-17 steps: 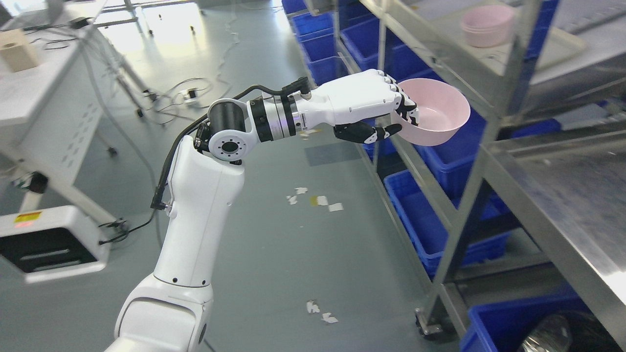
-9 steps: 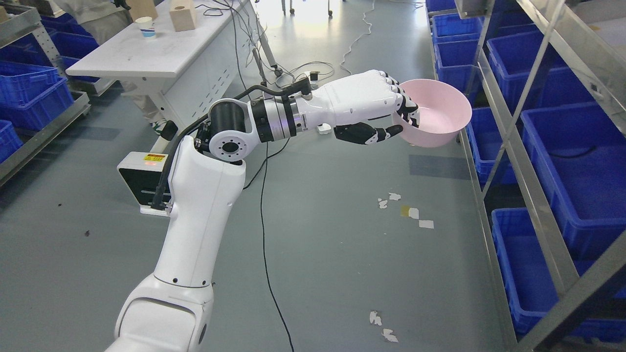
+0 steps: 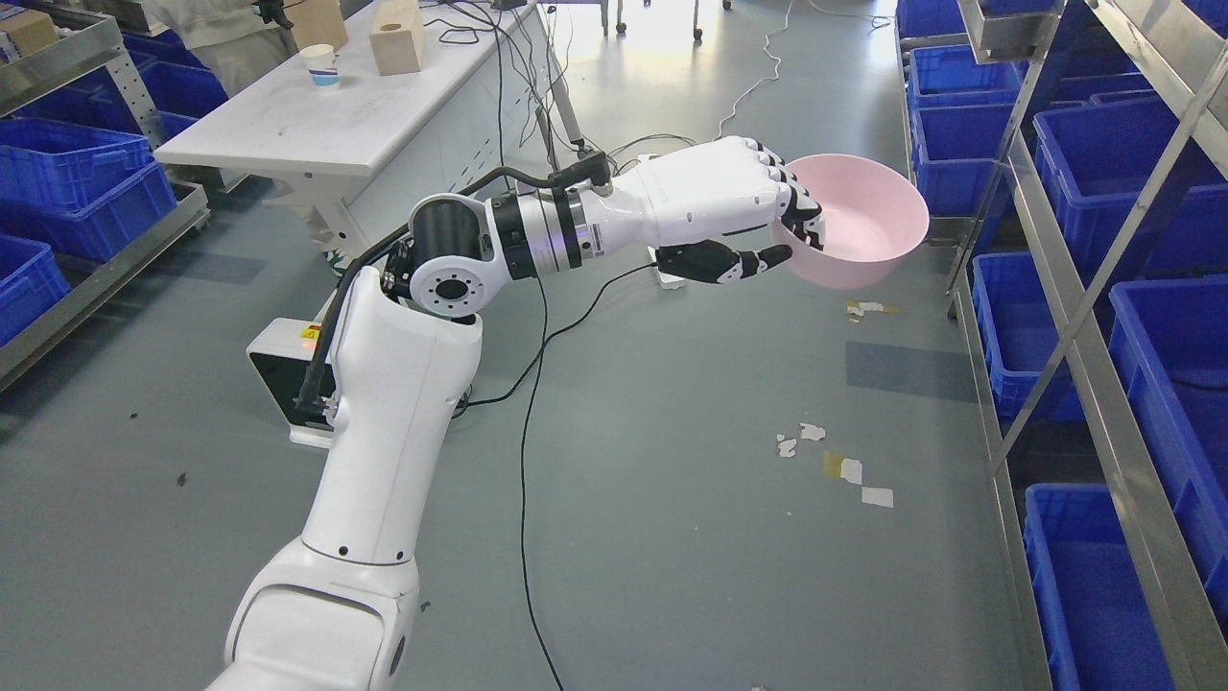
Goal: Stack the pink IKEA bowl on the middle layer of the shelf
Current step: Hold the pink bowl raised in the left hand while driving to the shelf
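One pink bowl (image 3: 863, 221) held up in the air over the grey floor (image 3: 672, 499), well above it and left of the metal shelf (image 3: 1074, 317) at the right edge, not touching the shelf. Gripped at its near left rim by the left hand (image 3: 729, 206): white fingers (image 3: 801, 211) curled over the rim into the inside, dark thumb (image 3: 720, 261) pressed under the outer wall, so closed firmly on the bowl. Bowl upright, slightly tilted toward the camera, nothing visible inside. One arm only in view, the left arm (image 3: 393, 422), rising from the lower left, bent at the elbow and stretched to the right. Right arm not seen.

On the shelf at the right, several blue bins (image 3: 1094, 154), at least six countable, some cut by the edge of the picture. More blue bins (image 3: 67, 182) on a low rack at the far left, about four. One white desk (image 3: 317, 115) at the upper left, carrying one paper cup (image 3: 322, 65) and two wooden blocks (image 3: 395, 36). Behind the desk, part of a person (image 3: 225, 29) in light clothes. One white box (image 3: 288, 374) on the floor just beside the arm. Black cables (image 3: 523, 461) across the floor, number hard to tell. A few white and yellow paper scraps (image 3: 844, 465) on the floor below the bowl
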`<state>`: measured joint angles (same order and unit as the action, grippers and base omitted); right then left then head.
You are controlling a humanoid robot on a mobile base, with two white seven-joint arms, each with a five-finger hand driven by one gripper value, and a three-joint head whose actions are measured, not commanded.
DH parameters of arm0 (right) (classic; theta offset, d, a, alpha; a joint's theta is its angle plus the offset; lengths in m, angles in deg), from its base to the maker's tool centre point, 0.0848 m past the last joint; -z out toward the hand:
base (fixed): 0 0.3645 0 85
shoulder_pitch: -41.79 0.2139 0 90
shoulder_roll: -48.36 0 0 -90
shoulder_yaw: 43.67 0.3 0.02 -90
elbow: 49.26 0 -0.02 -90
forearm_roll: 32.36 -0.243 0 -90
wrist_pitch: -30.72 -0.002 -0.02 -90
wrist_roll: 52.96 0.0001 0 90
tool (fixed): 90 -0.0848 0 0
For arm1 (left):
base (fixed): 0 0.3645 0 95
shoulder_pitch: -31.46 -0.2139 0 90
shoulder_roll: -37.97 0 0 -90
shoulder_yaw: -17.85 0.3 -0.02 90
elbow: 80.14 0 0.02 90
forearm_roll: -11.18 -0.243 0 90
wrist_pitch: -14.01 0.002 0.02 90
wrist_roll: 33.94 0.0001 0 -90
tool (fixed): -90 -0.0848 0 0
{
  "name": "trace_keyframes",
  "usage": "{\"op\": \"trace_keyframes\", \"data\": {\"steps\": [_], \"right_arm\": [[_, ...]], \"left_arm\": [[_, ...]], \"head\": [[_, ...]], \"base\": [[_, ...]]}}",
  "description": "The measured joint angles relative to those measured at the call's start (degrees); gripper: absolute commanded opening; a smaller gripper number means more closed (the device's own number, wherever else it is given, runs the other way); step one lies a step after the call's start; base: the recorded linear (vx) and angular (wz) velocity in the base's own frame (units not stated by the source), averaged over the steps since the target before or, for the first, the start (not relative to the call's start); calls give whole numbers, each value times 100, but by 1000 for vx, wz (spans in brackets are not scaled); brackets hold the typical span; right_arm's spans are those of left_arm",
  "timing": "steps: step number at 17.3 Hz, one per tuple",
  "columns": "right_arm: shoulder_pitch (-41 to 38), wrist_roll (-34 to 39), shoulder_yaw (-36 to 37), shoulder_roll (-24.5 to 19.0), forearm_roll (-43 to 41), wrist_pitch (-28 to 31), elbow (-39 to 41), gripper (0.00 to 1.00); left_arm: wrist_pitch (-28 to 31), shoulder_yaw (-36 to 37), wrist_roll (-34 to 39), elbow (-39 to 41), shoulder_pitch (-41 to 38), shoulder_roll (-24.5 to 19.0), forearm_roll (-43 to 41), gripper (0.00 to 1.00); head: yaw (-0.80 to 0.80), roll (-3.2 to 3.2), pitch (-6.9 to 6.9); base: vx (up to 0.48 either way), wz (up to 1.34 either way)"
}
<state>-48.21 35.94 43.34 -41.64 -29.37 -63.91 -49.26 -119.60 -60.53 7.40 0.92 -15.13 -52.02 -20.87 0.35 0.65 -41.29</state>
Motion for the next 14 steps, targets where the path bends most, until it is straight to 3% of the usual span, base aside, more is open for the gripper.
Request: {"op": "trace_keyframes", "data": {"steps": [14], "right_arm": [[1, 0, 0, 0, 0, 0, 0, 100]], "left_arm": [[189, -51, 51, -12, 6, 0, 84, 0]], "head": [[0, 0, 0]], "base": [[377, -68]]}}
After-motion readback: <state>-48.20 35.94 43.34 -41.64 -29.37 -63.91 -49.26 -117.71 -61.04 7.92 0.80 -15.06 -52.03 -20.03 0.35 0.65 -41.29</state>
